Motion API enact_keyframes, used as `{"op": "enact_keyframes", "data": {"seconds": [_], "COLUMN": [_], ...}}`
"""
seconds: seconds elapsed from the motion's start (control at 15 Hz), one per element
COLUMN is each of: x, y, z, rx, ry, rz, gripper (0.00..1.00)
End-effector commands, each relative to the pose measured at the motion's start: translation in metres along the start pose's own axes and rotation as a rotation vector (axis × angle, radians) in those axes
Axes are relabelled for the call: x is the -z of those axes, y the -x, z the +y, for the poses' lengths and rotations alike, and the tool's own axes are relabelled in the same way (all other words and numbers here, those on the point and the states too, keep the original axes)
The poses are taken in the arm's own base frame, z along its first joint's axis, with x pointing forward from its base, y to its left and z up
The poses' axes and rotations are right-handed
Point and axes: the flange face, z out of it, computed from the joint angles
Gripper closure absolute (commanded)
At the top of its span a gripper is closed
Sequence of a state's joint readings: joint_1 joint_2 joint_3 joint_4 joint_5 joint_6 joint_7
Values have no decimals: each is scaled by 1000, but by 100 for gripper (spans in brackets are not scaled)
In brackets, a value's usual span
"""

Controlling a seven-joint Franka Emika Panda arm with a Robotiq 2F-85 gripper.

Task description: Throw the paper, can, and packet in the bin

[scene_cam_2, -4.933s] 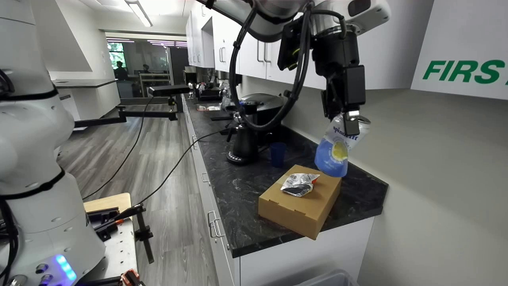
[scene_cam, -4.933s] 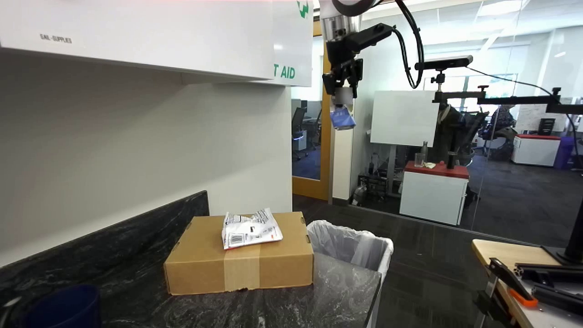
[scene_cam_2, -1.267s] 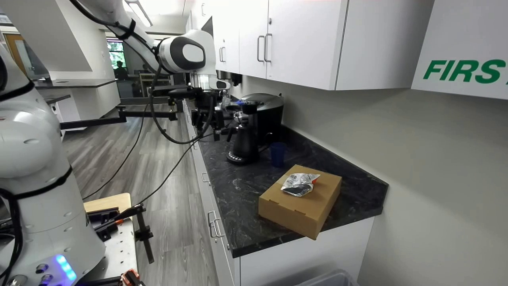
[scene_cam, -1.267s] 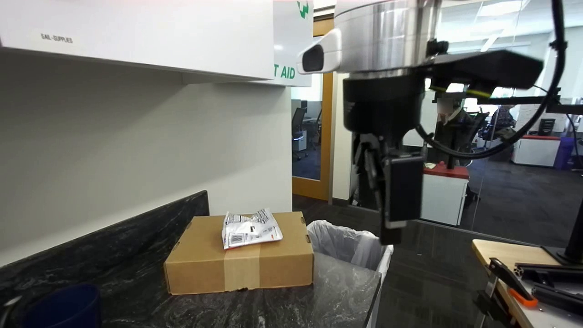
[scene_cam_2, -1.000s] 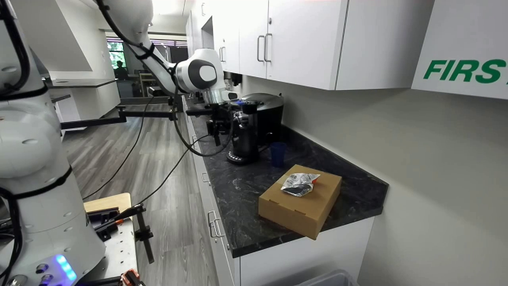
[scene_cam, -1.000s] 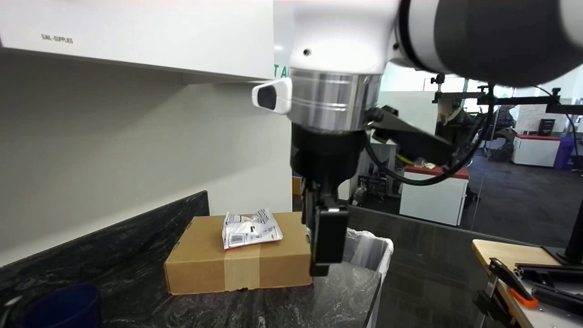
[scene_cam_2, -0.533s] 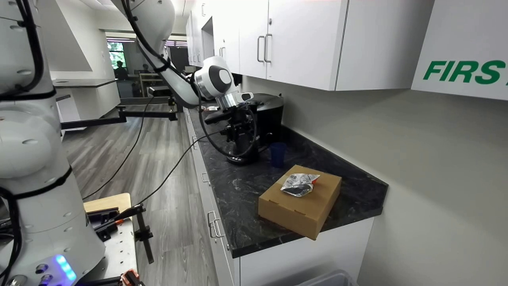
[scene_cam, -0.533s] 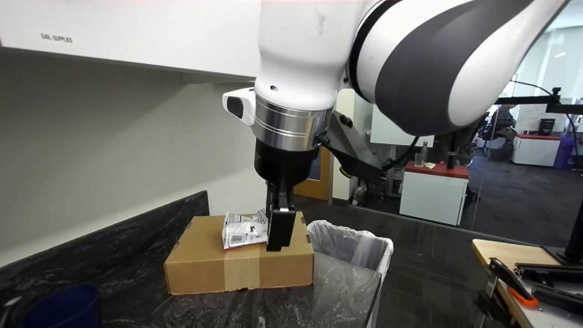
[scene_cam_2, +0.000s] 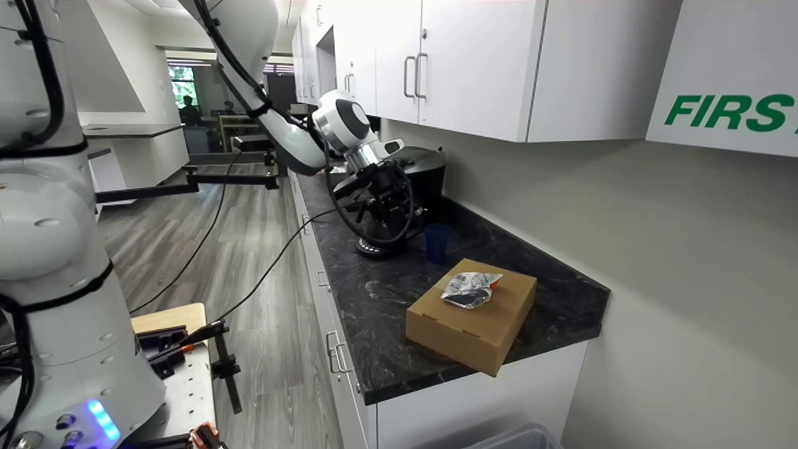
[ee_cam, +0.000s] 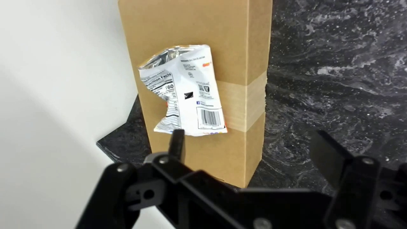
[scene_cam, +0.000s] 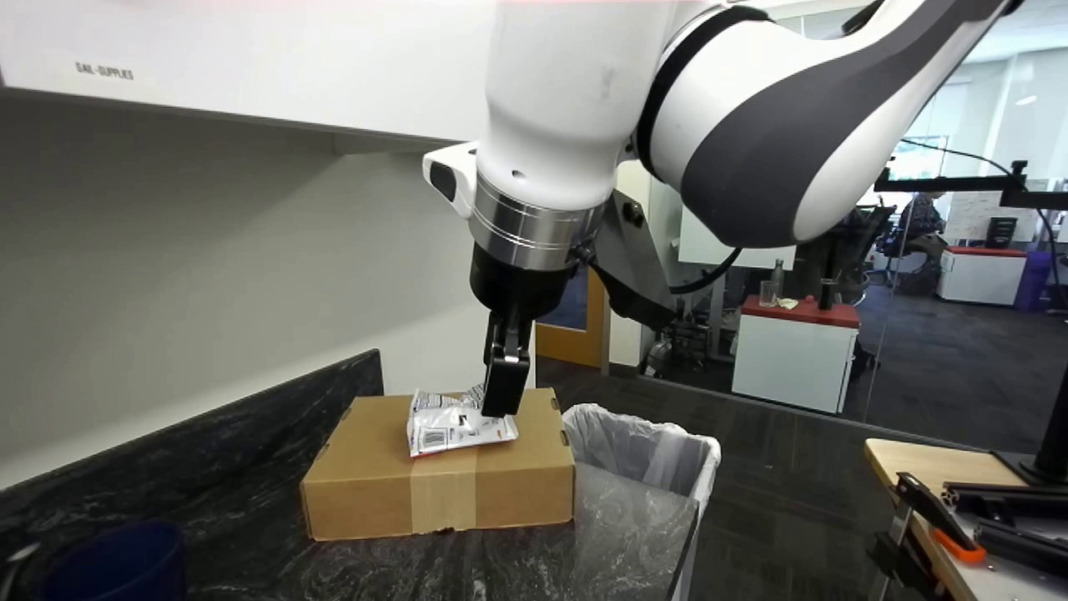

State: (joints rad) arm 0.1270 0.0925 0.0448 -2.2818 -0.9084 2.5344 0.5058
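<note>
While the robot arm (scene_cam: pixel 551 108) bends down over the dark counter (scene_cam_2: pixel 399 368), its gripper (ee_cam: pixel 249 140) hangs in the air with the jaws spread wide apart. The packet (ee_cam: pixel 198 95) lies crumpled on top of the cardboard box (ee_cam: pixel 190 28), its white side with the barcode facing up and its open end showing silver inside. In the wrist view one finger (ee_cam: pixel 177 144) appears over the box, just by the packet's bottom edge, and the other over the counter. In an exterior view the gripper (scene_cam: pixel 502 394) hides part of the packet, though it is apart from it. The bin (scene_cam: pixel 707 476) stands past the counter's edge, near the box, with a whitish plastic bag (scene_cam: pixel 613 438) folded over its rim. A blue cup (scene_cam_2: pixel 436 242) stands on the counter in both exterior views, apart from the box. White cupboards (scene_cam_2: pixel 474 68) hang on the wall (scene_cam_2: pixel 654 249) above.
</note>
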Motion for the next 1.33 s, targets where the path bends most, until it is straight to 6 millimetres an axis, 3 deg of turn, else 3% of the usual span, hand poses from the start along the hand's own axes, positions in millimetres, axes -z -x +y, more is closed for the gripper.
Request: {"op": "enact_keyframes", "data": {"seconds": [0.0,0.27,0.67,1.27], "x": [-13,-28,-51,-55], "y": [11,9,4,1], "z": [15,27,25,23], "rx": [-51,-102,-181,-173], "ry": [65,71,19,37], "rz": [-9,-20,-61,-75], "gripper": [0,0,0,0]}}
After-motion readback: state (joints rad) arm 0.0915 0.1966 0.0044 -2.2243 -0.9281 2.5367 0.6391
